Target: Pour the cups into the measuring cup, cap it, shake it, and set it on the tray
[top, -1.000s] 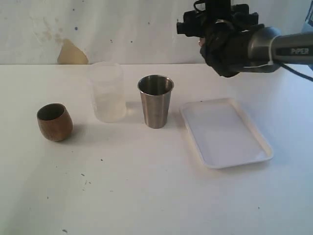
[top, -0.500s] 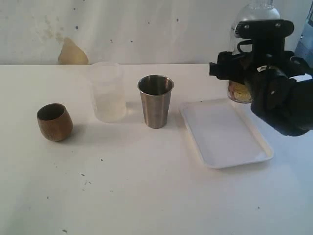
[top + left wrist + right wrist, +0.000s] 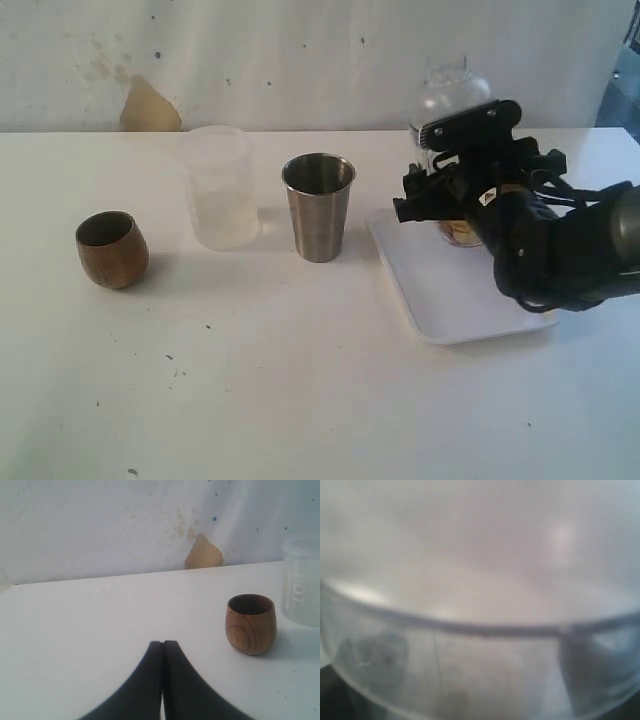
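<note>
My right gripper [image 3: 463,203] is shut on the clear measuring cup [image 3: 461,231], which carries a dome lid [image 3: 450,98] and holds yellowish contents low down. It is tilted to the left at the far edge of the white tray [image 3: 440,292]; whether it touches the tray I cannot tell. In the right wrist view the cup's blurred clear wall [image 3: 480,590] fills the frame, with dark fingers [image 3: 585,665] at the sides. The steel tumbler [image 3: 319,207] stands left of the tray. The wooden cup [image 3: 112,249] [image 3: 251,624] sits far left. My left gripper [image 3: 163,643] is shut and empty, short of the wooden cup.
A frosted plastic cup [image 3: 219,187] [image 3: 301,587] stands between the wooden cup and the tumbler. A white wall with a brown patch [image 3: 148,108] closes off the table's far side. The right arm [image 3: 570,250] lies over the tray's right half.
The right arm has come down and to the left with the capped measuring cup, from high above the table to the tray's far edge. The cups and the left gripper have not moved.
</note>
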